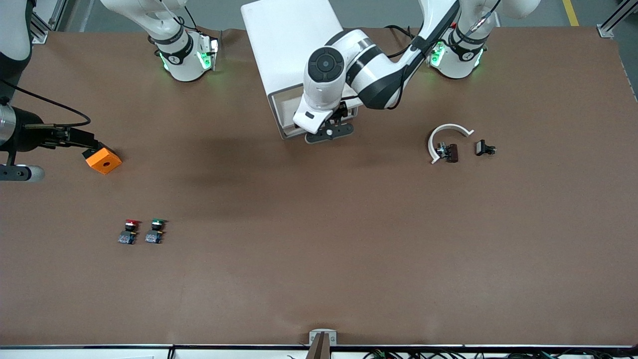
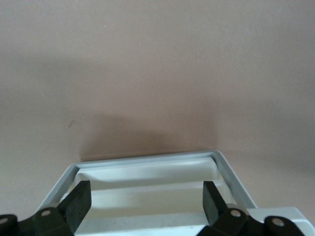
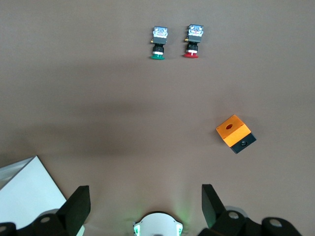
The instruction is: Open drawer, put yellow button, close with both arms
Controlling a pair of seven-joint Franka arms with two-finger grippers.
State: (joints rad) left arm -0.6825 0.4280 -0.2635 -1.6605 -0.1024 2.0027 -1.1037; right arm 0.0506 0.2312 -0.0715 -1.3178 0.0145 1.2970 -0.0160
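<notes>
1. the drawer (image 1: 286, 112), topmost in the white cabinet (image 1: 286, 45), stands pulled out; its tray (image 2: 147, 189) shows no contents in the part in view.
2. the left gripper (image 2: 146, 202) hangs over the open drawer, fingers (image 2: 78, 201) spread, holding nothing.
3. the right gripper (image 3: 146, 204) is high over the table near the right arm's base (image 3: 158, 225), fingers spread, holding nothing.
4. the yellow button, an orange block (image 1: 103, 160) with a round hole, lies toward the right arm's end of the table.
5. the red-capped button (image 1: 129, 232) and green-capped button (image 1: 155, 231) lie side by side, nearer to the front camera than the block.
6. a white curved part (image 1: 446, 137) and two small black parts (image 1: 484, 148) lie toward the left arm's end.
</notes>
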